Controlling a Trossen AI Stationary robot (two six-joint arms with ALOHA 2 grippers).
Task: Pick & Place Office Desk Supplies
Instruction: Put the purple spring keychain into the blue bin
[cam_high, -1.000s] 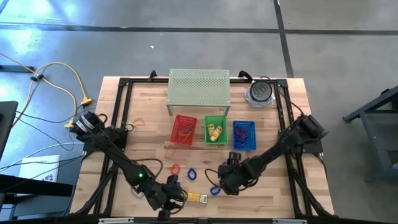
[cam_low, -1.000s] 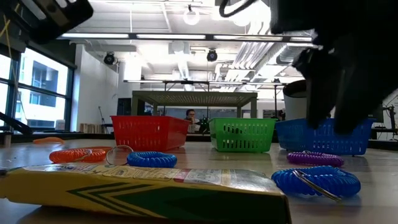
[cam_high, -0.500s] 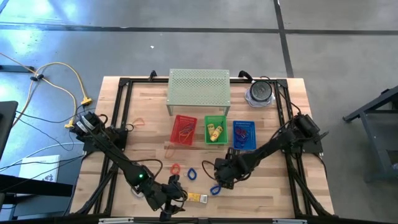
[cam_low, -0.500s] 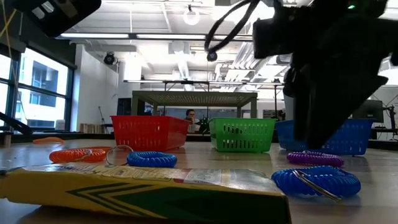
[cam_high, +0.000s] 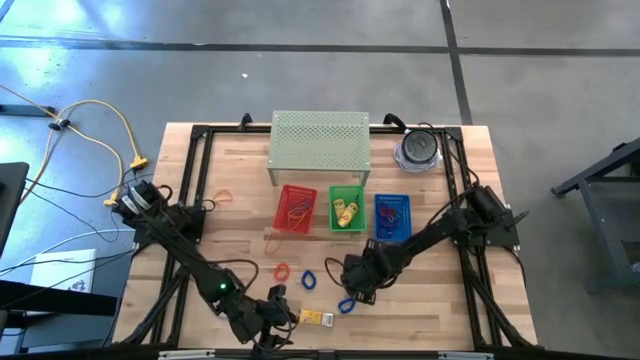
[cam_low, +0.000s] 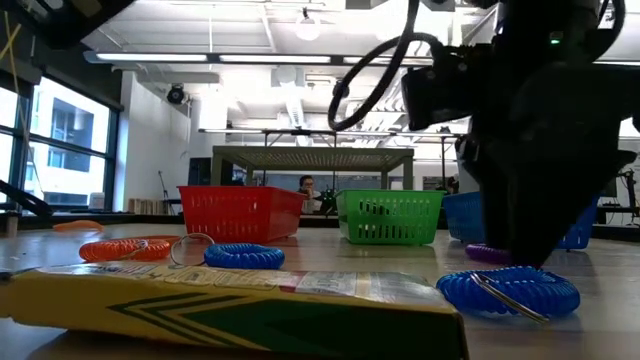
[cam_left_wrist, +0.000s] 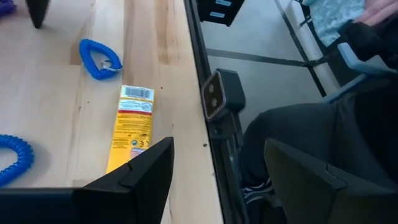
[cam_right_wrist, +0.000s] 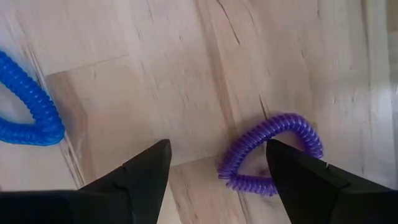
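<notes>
A yellow box (cam_high: 318, 318) lies flat near the table's near edge, with my left gripper (cam_high: 275, 312) open just to its left. In the left wrist view the box (cam_left_wrist: 132, 127) lies ahead of one finger, and the gripper (cam_left_wrist: 214, 183) straddles the table's edge. My right gripper (cam_high: 358, 283) points down, open, low over a purple coil loop (cam_right_wrist: 273, 152). That loop lies flat, partly under one finger (cam_right_wrist: 301, 177). A blue coil (cam_high: 346, 305) lies between the two grippers, and a blue loop (cam_high: 308, 280) and an orange one (cam_high: 282, 271) lie farther left.
Red (cam_high: 295, 208), green (cam_high: 347, 208) and blue (cam_high: 392, 216) baskets stand in a row mid-table, each with items inside. A perforated metal shelf (cam_high: 320, 145) and a round grey object (cam_high: 418, 148) stand at the far edge. A person's dark clothing (cam_left_wrist: 323, 124) shows beyond the near edge.
My right gripper has moved down, coming over the purple coil loop. The yellow box and the coils have stayed where they were.
</notes>
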